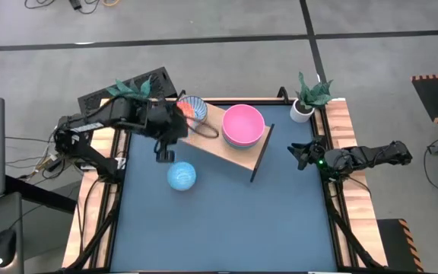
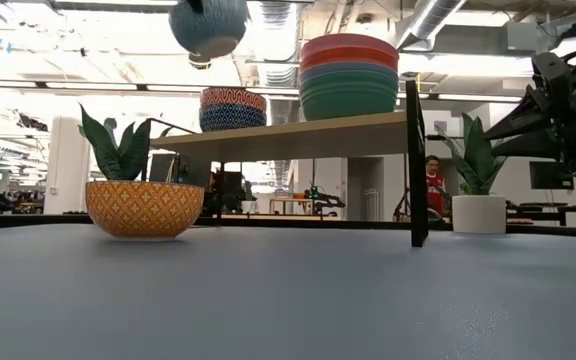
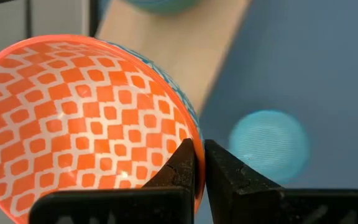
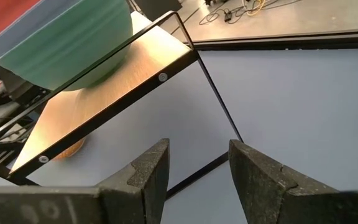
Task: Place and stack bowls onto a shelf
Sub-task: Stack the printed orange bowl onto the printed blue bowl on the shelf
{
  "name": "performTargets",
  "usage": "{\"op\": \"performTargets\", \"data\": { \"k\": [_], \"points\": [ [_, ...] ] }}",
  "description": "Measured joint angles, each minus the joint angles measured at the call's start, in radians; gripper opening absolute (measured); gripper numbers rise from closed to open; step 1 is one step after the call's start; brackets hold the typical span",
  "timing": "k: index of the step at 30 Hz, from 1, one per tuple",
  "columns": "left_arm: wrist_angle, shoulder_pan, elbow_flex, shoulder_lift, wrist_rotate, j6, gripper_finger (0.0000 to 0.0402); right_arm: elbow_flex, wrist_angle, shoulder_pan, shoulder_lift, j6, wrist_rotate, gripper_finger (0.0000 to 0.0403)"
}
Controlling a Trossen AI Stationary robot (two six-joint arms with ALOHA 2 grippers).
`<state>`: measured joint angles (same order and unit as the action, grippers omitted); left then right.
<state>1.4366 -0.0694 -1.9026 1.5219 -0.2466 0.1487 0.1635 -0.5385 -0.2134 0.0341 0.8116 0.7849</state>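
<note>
My left gripper (image 3: 199, 163) is shut on a small patterned bowl (image 3: 73, 118), orange-red inside and blue outside, held high over the shelf's left end (image 2: 208, 25). The light wooden shelf (image 1: 223, 148) carries a stack of larger plain bowls (image 2: 348, 78), pink on top (image 1: 243, 124), and a small red-and-blue patterned bowl (image 2: 233, 108). A bowl that is yellow outside (image 2: 145, 208) and light blue inside (image 1: 181, 176) stands on its base on the table, near the shelf's left part. My right gripper (image 4: 197, 168) is open at the table's right edge (image 1: 303, 156), pointing at the shelf. My left gripper pinches the bowl's rim (image 3: 194, 134), with one finger (image 3: 179, 168) inside the bowl and the other outside. The fingers come from above at a slant. The bowl is lifted clear, higher than the bowls on the shelf.
Small white pots with green plants stand at the far right corner (image 1: 303, 106) and the far left corner (image 1: 131, 87). Wooden side rails (image 1: 348, 137) line the blue table. The near half of the table (image 1: 226, 228) is bare. A person in red (image 2: 433, 185) stands in the room behind.
</note>
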Motion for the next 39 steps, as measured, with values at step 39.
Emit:
{"op": "performTargets", "data": {
  "k": [39],
  "points": [
    [-0.069,-0.309,0.01,0.118,0.156,0.487,0.0,0.0,0.0,0.0,0.0,0.01,0.003,0.0191]
  ]
}}
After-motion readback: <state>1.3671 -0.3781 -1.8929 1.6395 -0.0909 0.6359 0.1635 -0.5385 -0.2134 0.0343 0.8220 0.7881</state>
